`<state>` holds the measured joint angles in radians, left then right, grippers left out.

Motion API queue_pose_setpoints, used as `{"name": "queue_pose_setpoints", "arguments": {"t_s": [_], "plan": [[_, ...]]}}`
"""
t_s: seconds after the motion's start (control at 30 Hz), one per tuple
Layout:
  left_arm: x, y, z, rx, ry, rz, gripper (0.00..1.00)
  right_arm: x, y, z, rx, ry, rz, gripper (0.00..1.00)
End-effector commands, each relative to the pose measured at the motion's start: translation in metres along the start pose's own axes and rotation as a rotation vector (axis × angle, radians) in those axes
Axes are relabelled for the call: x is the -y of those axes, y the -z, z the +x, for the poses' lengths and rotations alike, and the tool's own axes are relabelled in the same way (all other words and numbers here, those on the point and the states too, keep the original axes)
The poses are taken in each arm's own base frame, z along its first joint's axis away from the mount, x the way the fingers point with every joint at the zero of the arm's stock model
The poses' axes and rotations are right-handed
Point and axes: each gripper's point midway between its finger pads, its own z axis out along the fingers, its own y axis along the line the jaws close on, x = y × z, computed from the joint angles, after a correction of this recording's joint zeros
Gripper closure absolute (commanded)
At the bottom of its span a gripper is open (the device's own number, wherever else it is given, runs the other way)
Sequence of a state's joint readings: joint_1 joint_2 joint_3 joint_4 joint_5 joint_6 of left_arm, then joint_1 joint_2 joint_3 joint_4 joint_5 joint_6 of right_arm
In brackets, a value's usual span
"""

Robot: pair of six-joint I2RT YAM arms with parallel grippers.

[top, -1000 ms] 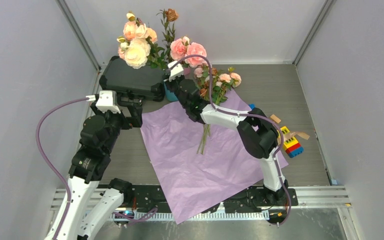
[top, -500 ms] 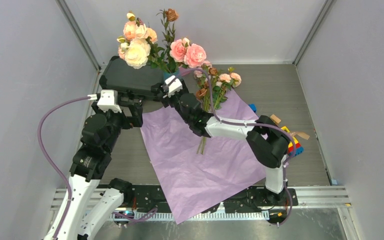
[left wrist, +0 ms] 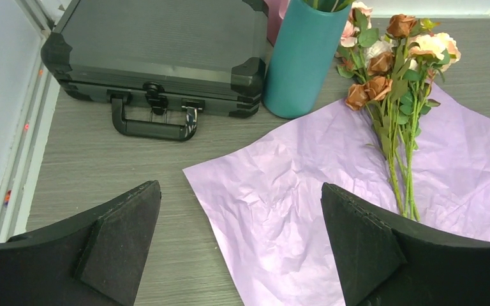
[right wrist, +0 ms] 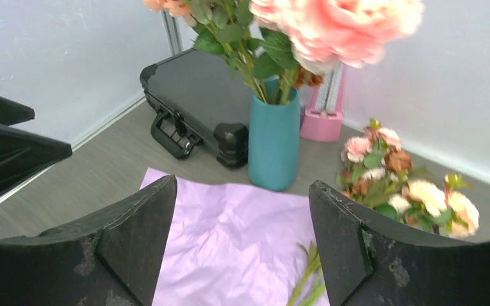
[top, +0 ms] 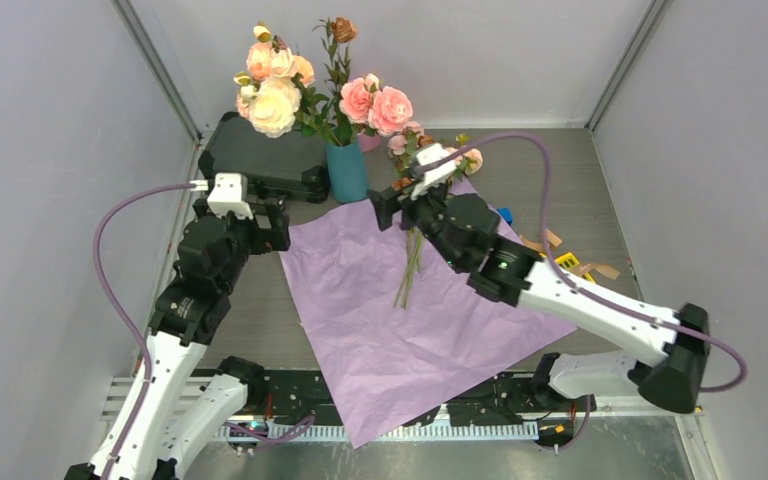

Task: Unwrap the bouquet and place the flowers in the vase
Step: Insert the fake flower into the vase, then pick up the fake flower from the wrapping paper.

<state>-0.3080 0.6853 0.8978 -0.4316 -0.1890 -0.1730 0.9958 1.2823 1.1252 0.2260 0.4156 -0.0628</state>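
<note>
I am hovering my right gripper [right wrist: 241, 191], spread and empty, over the flowers [left wrist: 399, 146] lying on the paper [top: 390, 340]. Stems are pointing toward my base, heads right of the vase [top: 346, 170]. My left gripper [left wrist: 239, 191], also spread and empty, is hanging farther off.

Left wrist view: vase [left wrist: 301, 57] mouth cut off. Above vase, roses cropped out. Behind vase, pink object [right wrist: 322, 124] part hidden. Right of vase, flowers [top: 407, 270] partly under right hand [top: 397, 208].
</note>
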Motion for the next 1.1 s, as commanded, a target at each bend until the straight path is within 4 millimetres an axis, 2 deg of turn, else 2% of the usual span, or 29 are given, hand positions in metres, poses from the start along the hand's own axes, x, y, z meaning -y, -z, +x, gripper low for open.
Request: {"name": "queue_pose_setpoints", "arguments": {"t_s": [0.0, 0.07, 0.13, 0.27, 0.4, 0.57, 0.6, 0.63, 0.8, 0.87, 0.9, 0.93, 1.07], "plan": [[-0.007, -0.002, -0.007, 0.030, -0.013, -0.033, 0.00, 0.031, 0.052, 0.051, -0.254, -0.082, 0.072, 0.17], [-0.001, -0.005, -0.004, 0.016, -0.009, -0.006, 0.00, 0.049, 0.064, 0.065, -0.320, -0.139, 0.105, 0.16], [0.004, -0.011, 0.002, -0.009, -0.006, 0.014, 0.00, 0.077, 0.069, 0.080, -0.361, -0.217, 0.150, 0.16], [0.003, -0.021, 0.012, -0.058, -0.018, 0.002, 0.00, 0.115, 0.073, 0.112, -0.429, -0.375, 0.224, 0.17], [0.004, -0.026, 0.020, -0.097, -0.028, 0.004, 0.00, 0.146, 0.066, 0.150, -0.490, -0.516, 0.307, 0.20], [0.005, -0.028, 0.021, -0.107, -0.034, 0.007, 0.00, 0.172, 0.048, 0.205, -0.565, -0.694, 0.379, 0.25], [0.005, -0.028, 0.021, -0.106, -0.034, 0.008, 0.00, 0.174, 0.042, 0.207, -0.555, -0.712, 0.381, 0.27], [0.005, -0.027, 0.021, -0.105, -0.034, 0.011, 0.00, 0.174, 0.038, 0.219, -0.581, -0.724, 0.382, 0.28], [0.007, -0.027, 0.019, -0.101, -0.032, 0.021, 0.00, 0.176, 0.007, 0.241, -0.567, -0.780, 0.363, 0.39], [0.007, -0.027, 0.019, -0.099, -0.032, 0.021, 0.00, 0.177, -0.002, 0.261, -0.596, -0.799, 0.369, 0.43], [0.007, -0.027, 0.019, -0.101, -0.032, 0.021, 0.00, 0.176, -0.008, 0.259, -0.584, -0.807, 0.353, 0.45], [0.007, -0.026, 0.019, -0.100, -0.032, 0.023, 0.00, 0.174, -0.011, 0.268, -0.599, -0.823, 0.353, 0.47], [0.007, -0.026, 0.017, -0.094, -0.034, 0.022, 0.00, 0.171, -0.026, 0.276, -0.591, -0.864, 0.325, 0.53]]}}
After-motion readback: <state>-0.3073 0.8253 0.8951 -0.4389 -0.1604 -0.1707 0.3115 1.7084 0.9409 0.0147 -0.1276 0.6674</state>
